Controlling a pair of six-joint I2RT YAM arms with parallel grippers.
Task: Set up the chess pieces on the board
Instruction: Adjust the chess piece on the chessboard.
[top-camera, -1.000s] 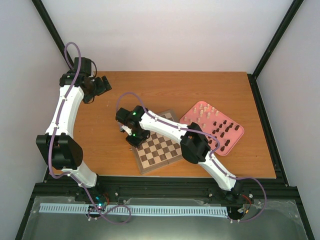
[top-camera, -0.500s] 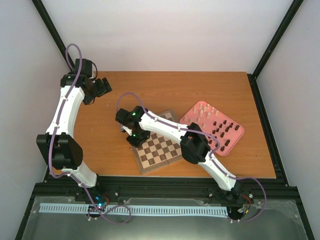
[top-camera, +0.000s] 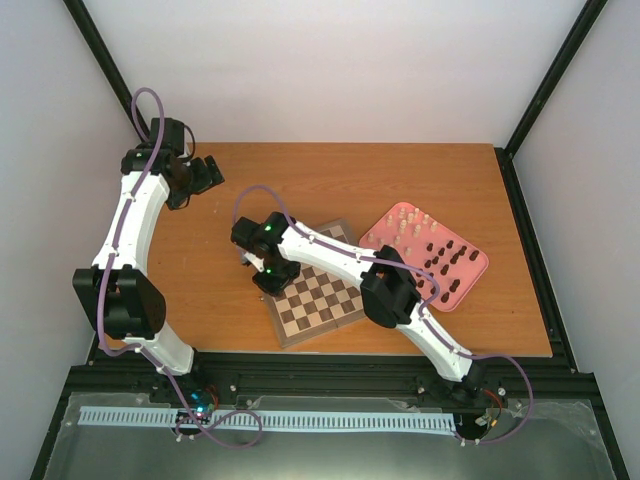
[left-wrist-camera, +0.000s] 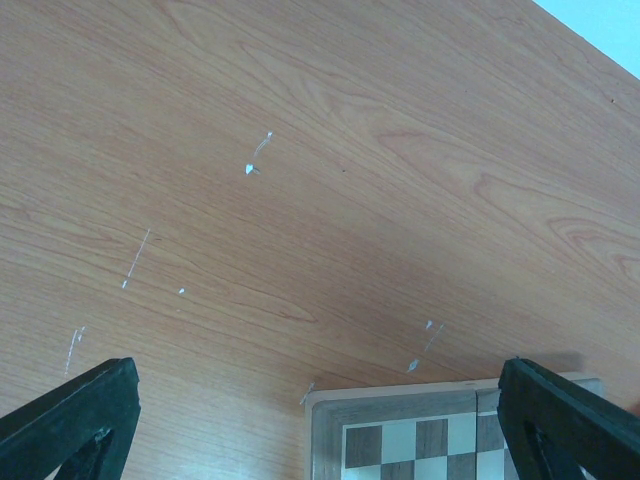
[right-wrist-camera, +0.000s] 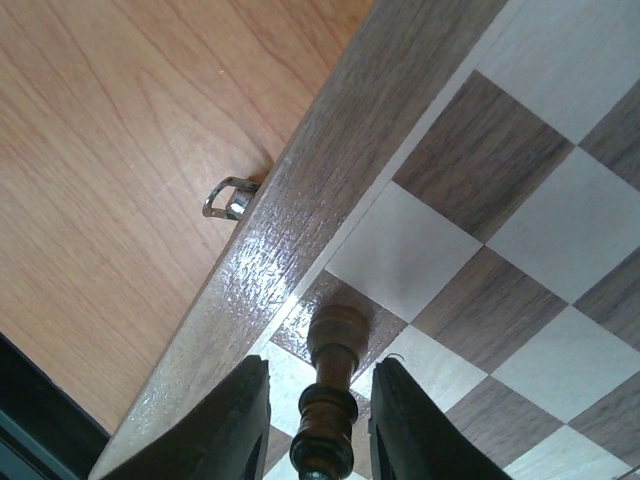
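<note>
My right gripper (top-camera: 268, 280) is at the middle of the left edge of the wooden board (top-camera: 325, 303). In the right wrist view it (right-wrist-camera: 320, 378) is opening around a dark brown chess piece (right-wrist-camera: 335, 345), standing upright with its base on a dark square in the edge row of the board (right-wrist-camera: 470, 170). My left gripper (top-camera: 205, 172) is open and empty at the table's far left; in the left wrist view (left-wrist-camera: 318, 372) it hangs over bare table, with a corner of the board (left-wrist-camera: 400, 440) below. No other pieces show on the board.
A pink tray (top-camera: 478, 262) right of the board holds several cream pieces (top-camera: 408, 222) and several dark pieces (top-camera: 447, 262). A small metal clasp (right-wrist-camera: 228, 197) sticks out of the board's side. The right arm lies across the board's upper part.
</note>
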